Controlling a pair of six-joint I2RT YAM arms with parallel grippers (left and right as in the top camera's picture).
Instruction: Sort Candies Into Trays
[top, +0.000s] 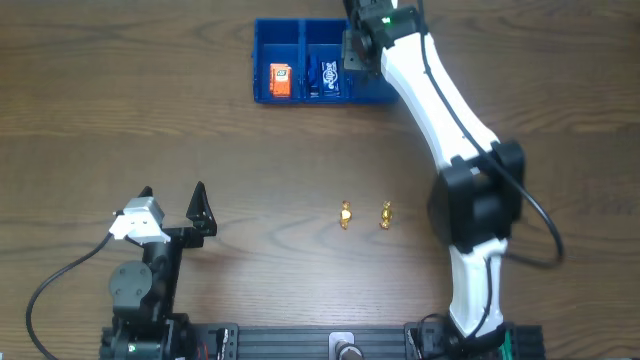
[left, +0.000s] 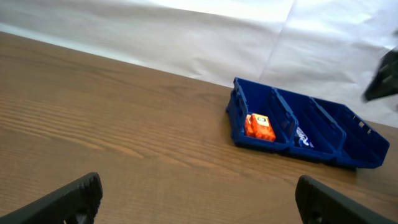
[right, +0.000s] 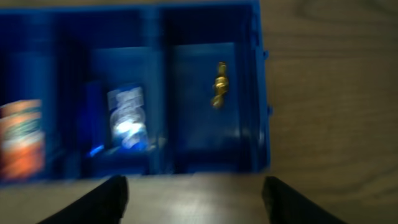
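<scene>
Right gripper is held open over blue tray, top centre | inside, one kind per bin: 1 orange candy, 2 blue candies, 1 gold candy | 2 loose gold candies seen mid-frame | left gripper is parked lower left, open too

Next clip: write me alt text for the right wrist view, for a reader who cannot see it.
A blue three-compartment tray sits on a wooden table under the open right gripper. A gold-wrapped candy lies in one end compartment, two blue-wrapped candies in the middle one and an orange candy in the other end.
</scene>
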